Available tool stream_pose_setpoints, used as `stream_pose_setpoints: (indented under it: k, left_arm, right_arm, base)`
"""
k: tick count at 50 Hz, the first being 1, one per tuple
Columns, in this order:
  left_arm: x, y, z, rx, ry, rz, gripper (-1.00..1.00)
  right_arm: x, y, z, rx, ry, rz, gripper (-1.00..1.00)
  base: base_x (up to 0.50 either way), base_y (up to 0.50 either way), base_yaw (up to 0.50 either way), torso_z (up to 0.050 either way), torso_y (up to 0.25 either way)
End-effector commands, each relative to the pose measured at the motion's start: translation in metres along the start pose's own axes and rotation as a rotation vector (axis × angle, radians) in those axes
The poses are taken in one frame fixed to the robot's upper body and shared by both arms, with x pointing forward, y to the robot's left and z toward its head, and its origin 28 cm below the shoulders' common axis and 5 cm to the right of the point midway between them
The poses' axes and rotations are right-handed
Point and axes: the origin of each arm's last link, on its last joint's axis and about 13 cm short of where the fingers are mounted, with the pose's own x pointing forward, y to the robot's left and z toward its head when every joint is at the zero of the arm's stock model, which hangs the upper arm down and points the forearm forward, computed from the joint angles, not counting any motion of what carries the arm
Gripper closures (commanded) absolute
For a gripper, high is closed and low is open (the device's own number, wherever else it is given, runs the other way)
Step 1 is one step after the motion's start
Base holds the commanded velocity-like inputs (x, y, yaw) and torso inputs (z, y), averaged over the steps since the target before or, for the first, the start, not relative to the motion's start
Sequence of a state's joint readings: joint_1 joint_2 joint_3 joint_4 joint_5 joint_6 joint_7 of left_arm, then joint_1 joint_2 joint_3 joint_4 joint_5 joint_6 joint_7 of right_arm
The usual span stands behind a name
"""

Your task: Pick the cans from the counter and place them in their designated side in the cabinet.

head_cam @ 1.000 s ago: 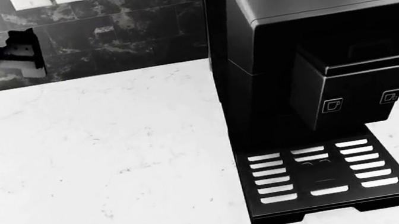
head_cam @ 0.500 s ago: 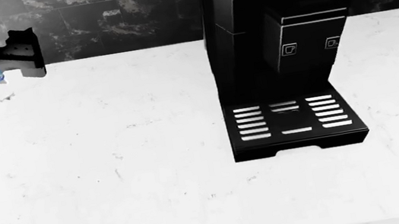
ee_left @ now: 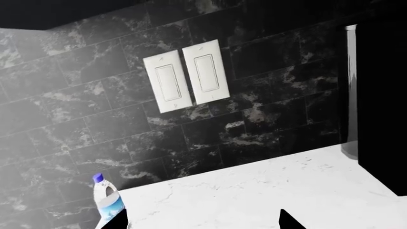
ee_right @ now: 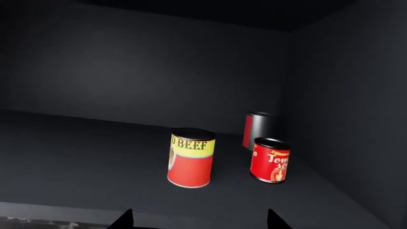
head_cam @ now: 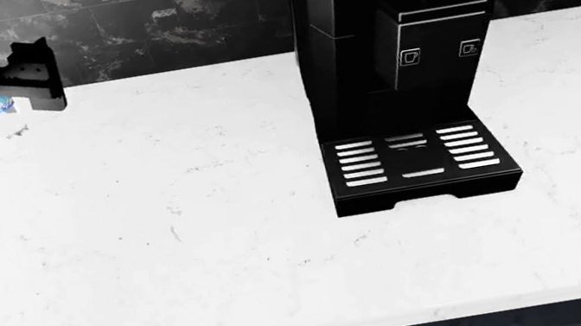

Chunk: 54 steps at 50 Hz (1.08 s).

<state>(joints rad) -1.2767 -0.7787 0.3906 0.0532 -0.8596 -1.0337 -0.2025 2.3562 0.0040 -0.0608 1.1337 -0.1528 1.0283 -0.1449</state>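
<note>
1. The two cans are standing upright on the dark, matte floor of the cabinet (ee_right: 76,157) in the right wrist view: the yellow-over-red can (ee_right: 190,157), a smooth cylinder with a dark lid marked "BEEF", is sitting out on the floor, and the all-red can (ee_right: 269,160) with pale lettering is standing apart from it, nearer the side wall.
2. A third can (ee_right: 258,130), red and grey, is standing behind the all-red one, near the back corner.
3. The right gripper (ee_right: 198,223) is showing only two dark fingertips, spread wide and holding nothing.
4. The left gripper (ee_left: 203,223) is likewise spread and holding nothing, above the counter (head_cam: 162,236), a white marble-look slab with faint grey veins.
5. A clear bottle (ee_left: 106,202) with a blue cap is standing at the counter's back edge, against black veined tiles.
6. A glossy black coffee machine (head_cam: 404,66) with a slotted drip tray is sitting toward the counter's back.
</note>
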Motion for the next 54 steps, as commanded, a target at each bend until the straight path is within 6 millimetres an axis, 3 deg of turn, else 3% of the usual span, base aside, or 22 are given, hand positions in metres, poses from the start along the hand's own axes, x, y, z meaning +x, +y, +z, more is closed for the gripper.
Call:
stream_pose_setpoints:
  k: [1, 17, 54]
  left_arm:
    - [0.000, 0.000, 0.000, 0.002, -0.005, -0.006, -1.00]
    - [0.000, 0.000, 0.000, 0.007, -0.007, -0.003, -1.00]
    - [0.001, 0.000, 0.000, -0.011, -0.052, 0.039, -1.00]
  right_arm:
    - [0.004, -0.005, -0.003, 0.007, -0.007, 0.033, -1.00]
    - [0.002, -0.008, -0.002, 0.009, -0.004, 0.038, -1.00]
    - [0.018, -0.008, -0.015, -0.007, -0.016, 0.060, -1.00]
  base:
    - [0.00, 0.00, 0.00, 0.000, 0.000]
    - [-0.05, 0.00, 0.00, 0.000, 0.000]
    - [-0.42, 0.00, 0.00, 0.000, 0.000]
